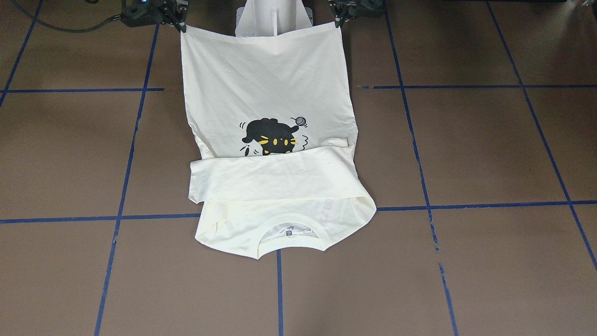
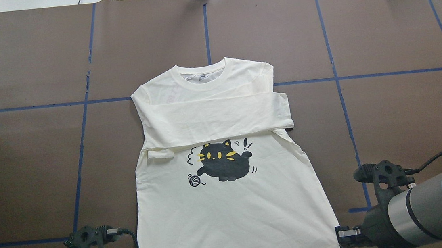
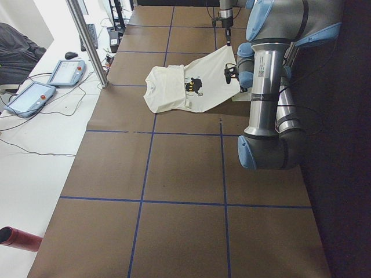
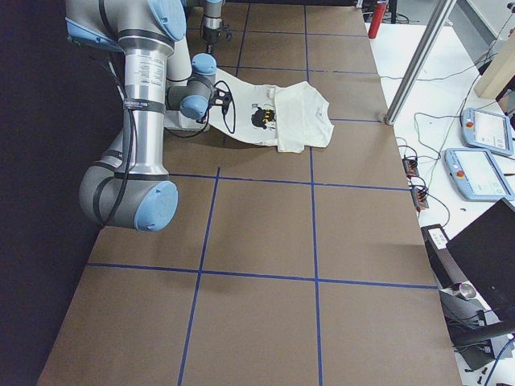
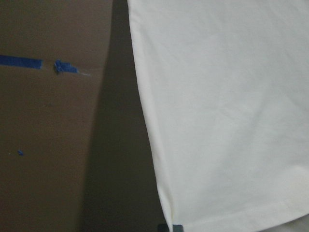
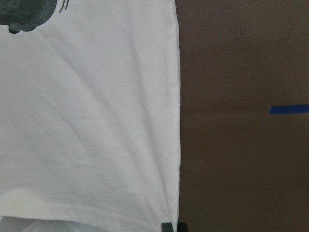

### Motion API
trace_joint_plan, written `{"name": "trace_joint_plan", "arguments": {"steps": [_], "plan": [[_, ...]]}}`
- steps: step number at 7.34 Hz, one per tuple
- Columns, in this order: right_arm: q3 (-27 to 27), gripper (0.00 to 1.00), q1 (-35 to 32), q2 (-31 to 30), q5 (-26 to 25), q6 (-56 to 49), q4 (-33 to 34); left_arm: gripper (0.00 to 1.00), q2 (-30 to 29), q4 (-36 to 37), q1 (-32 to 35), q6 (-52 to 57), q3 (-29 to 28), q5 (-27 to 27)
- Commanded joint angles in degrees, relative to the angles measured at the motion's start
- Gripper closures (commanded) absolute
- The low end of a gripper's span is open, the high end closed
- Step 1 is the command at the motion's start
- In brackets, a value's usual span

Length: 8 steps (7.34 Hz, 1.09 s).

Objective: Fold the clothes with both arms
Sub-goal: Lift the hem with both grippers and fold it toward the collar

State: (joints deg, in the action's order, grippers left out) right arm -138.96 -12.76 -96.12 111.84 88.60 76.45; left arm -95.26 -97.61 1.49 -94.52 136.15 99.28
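The cream-white T-shirt (image 1: 261, 84) lies print-up on the brown table, with its neckline (image 2: 201, 71) toward the far side. Both sleeves are folded across the chest just above the black cat print (image 2: 223, 164). The hem edge is raised off the table and stretched taut between the two arms. My left gripper (image 1: 336, 22) is shut on one hem corner and my right gripper (image 1: 182, 25) is shut on the other. In each wrist view the shirt's side edge (image 5: 154, 145) (image 6: 176, 121) runs down to the fingertips at the bottom of the frame.
The white pedestal base (image 1: 273, 18) stands right behind the lifted hem. Blue tape lines (image 2: 205, 28) grid the table. A metal post (image 3: 87, 40), two tablets (image 3: 64, 72) and a red bottle (image 3: 17, 238) sit off the table's far edge.
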Motion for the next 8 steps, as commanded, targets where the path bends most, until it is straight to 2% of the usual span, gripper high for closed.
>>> {"name": "trace_joint_plan", "arguments": {"steps": [1,3,5,6,8], "plan": [[2.44,1.0,-4.34,4.32,0.31,-0.88,-0.42,1.0,-0.46,0.05,1.75,0.3,2.17,0.39],[9.36,1.0,-13.04,12.58,0.66,-4.47,-0.42,1.0,-1.42,0.05,11.38,1.0,-0.26,1.71],[17.28,1.0,-21.48,19.27,0.57,-11.32,-0.33,1.0,-3.0,0.05,22.1,8.61,-4.38,3.19],[22.54,1.0,-24.92,21.74,0.57,-13.0,-0.33,1.0,-4.66,-0.13,26.42,11.0,-10.41,4.94],[31.25,1.0,-27.58,27.88,0.31,-14.07,-0.6,1.0,-11.67,-0.65,31.71,12.78,-20.7,5.05]]}}
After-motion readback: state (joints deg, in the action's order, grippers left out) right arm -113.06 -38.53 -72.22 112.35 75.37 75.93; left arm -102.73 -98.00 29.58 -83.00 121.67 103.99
